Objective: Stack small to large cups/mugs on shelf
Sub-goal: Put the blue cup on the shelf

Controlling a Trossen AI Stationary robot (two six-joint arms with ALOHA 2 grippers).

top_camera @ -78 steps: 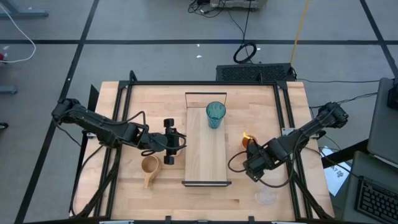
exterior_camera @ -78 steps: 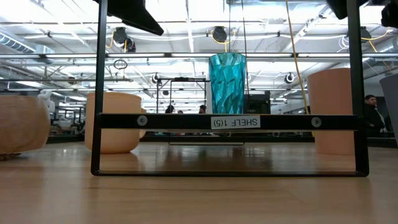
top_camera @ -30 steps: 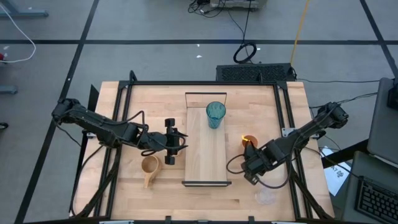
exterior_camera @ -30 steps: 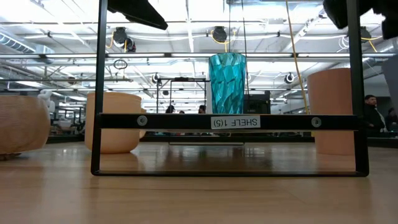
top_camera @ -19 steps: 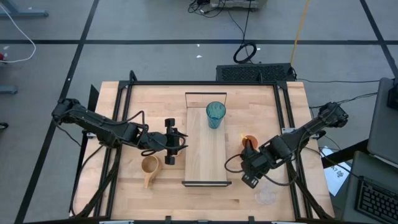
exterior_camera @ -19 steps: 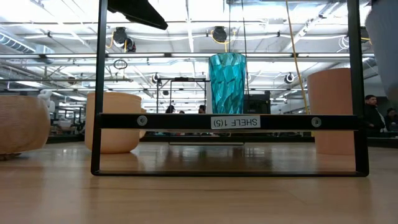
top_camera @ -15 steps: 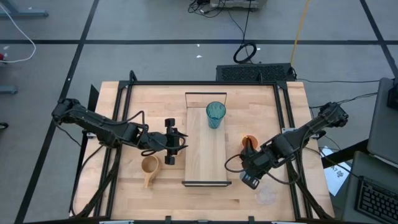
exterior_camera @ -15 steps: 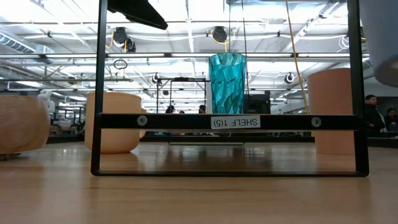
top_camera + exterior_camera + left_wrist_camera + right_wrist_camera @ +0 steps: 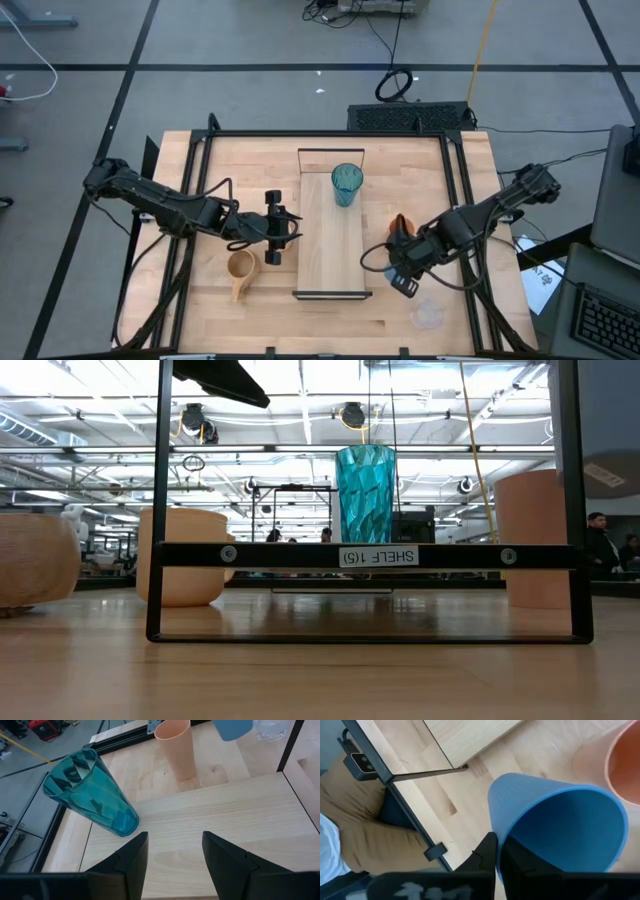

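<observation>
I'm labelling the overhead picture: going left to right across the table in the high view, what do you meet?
Tan handled mug → left tool, open → shelf with the teal tumbler → right tool, shut on the blue cup → tiny clear glass.

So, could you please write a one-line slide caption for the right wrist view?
Right gripper shut on the rim of the blue cup, held above the table beside the orange cup.

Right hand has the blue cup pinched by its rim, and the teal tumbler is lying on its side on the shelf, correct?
Not quite: the teal tumbler stands upright on the shelf, as the low view shows. The right hand does pinch the blue cup by its rim.
</observation>
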